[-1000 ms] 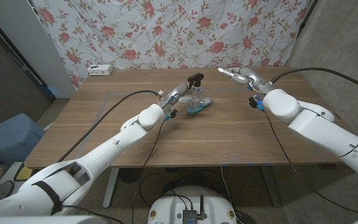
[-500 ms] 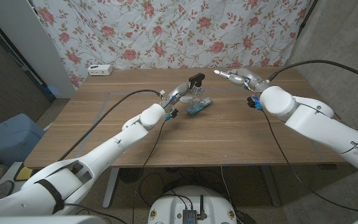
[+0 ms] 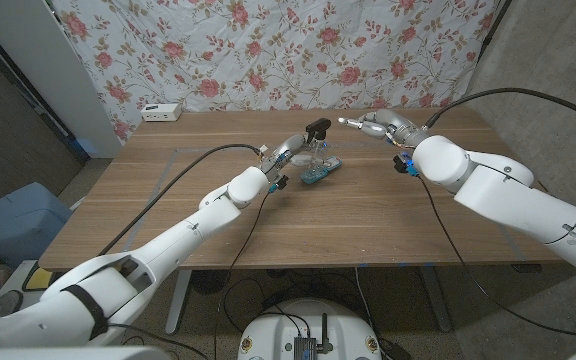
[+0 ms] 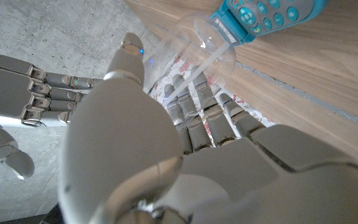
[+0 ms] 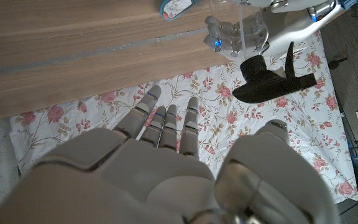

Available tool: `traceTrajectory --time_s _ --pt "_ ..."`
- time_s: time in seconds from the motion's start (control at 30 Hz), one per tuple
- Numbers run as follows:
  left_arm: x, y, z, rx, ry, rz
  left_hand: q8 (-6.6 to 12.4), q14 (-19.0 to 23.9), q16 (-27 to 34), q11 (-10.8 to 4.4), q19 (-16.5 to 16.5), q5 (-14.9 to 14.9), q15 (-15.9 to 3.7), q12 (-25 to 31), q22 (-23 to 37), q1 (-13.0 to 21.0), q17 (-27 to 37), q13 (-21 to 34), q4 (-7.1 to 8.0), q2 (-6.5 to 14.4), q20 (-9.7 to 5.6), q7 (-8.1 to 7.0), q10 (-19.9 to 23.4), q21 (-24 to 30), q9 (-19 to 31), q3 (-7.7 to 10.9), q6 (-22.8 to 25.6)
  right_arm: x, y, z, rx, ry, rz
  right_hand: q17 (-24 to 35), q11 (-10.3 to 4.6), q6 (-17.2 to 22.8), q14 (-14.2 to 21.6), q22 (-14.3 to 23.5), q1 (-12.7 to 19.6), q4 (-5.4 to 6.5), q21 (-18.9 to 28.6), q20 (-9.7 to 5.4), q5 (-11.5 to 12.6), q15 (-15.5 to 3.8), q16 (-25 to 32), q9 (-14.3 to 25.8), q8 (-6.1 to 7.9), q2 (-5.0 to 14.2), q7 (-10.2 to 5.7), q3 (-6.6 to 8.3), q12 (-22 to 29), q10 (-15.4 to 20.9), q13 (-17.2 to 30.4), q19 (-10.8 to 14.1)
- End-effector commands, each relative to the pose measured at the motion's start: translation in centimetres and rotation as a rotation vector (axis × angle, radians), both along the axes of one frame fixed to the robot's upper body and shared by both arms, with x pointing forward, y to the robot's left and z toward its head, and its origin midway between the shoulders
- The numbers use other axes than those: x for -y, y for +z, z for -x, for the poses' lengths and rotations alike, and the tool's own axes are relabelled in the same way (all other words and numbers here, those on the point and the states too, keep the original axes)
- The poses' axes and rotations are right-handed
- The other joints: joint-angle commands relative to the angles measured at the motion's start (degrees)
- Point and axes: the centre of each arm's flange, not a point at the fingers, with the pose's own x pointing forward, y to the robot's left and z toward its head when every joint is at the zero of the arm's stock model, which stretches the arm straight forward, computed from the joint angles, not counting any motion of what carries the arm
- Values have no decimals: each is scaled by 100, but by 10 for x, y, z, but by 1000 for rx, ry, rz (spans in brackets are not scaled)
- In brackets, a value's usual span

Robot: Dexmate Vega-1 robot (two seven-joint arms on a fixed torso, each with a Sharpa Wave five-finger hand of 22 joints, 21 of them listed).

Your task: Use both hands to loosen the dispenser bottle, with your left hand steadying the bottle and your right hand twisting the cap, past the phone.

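Right hand (image 5: pixel 166 168) seen from behind, fingers (image 5: pixel 166 121) apart and extended, holding nothing. Beyond them, floral cloth (image 5: pixel 185 99) and wooden worktop (image 5: pixel 73 50). Clear dispenser bottle (image 5: pixel 244 28) with black pump cap (image 5: pixel 272 78) gripped by left hand (image 5: pixel 225 34). Blue-edged object, probably the phone (image 5: pixel 176 7), lies on the worktop beside the bottle.

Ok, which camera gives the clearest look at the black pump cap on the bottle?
The right wrist view: the black pump cap shows large, its nozzle outlined against the floral cloth, right hand apart from it. The head view shows the cap small and distant. The left wrist view shows the clear bottle in the left hand.
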Motion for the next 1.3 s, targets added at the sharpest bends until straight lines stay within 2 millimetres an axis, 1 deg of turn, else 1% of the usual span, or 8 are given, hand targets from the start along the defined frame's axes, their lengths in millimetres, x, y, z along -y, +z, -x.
traceTrajectory --time_s 0.03,0.17,0.23,0.37,0.53,0.8,1.17,1.3 --pt "4 3 -5 11 2 -9 28 128 -9 -41 0 28 -538 20 8 263 17 80 219 633 -337 -105 77 -14 10 265 142 -14 3 0 -16 17 51 8 17 89 10 10 57 -26 8 52 2 65 14 24 59 -24 2 19 0 -18 11 4" --pt "5 4 -7 13 4 -17 41 135 -14 -22 3 30 -531 22 8 259 26 85 218 632 -334 -91 84 -12 4 268 146 -19 6 1 -13 30 63 7 26 100 1 10 72 -45 5 72 -7 91 9 27 57 -44 24 20 -6 -36 10 -7" --pt "5 5 -8 15 4 -19 46 149 -13 -32 2 32 -533 25 8 251 29 88 226 643 -331 -115 91 -12 1 274 146 -21 8 1 -8 34 70 6 44 106 -3 10 78 -52 5 75 -11 103 7 28 57 -52 25 20 -8 -44 10 -7" --pt "6 6 -9 17 4 -24 61 156 -20 -43 0 38 -521 26 8 261 37 88 217 649 -330 -109 104 -12 -6 286 153 -25 10 2 -2 41 79 5 50 134 -2 10 83 -64 2 85 -20 114 6 31 62 -68 32 19 -6 -42 9 -16" --pt "5 6 -10 18 11 -31 68 160 -23 -44 -3 43 -531 19 8 259 49 95 221 665 -329 -116 86 -13 -12 296 142 -30 13 3 0 55 90 4 52 210 3 10 92 -82 -2 98 -37 111 7 35 82 -88 -15 20 -6 -50 9 -33" --pt "5 7 -11 18 14 -35 89 170 -37 -28 -9 55 -526 19 8 263 62 106 212 667 -327 -105 86 -13 -23 311 137 -37 15 3 -5 76 107 3 58 333 -3 11 107 -103 -2 103 -55 139 3 41 116 -96 -44 30 -9 -68 8 -47" --pt "6 5 -12 18 15 -39 105 160 -59 -28 -12 65 -528 17 8 244 77 115 221 677 -326 -98 85 -12 -34 321 114 -44 18 0 -10 86 136 4 63 370 -10 11 119 -120 0 114 -74 141 1 47 115 -91 -31 44 -10 -80 7 -51" --pt "6 4 -13 17 13 -38 111 170 -75 -22 -12 73 -531 13 8 233 69 115 227 686 -326 -113 83 -12 -39 333 107 -45 19 0 -17 77 145 6 86 371 -7 12 104 -116 1 114 -84 144 3 49 111 -95 -28 40 -7 -75 7 -52"
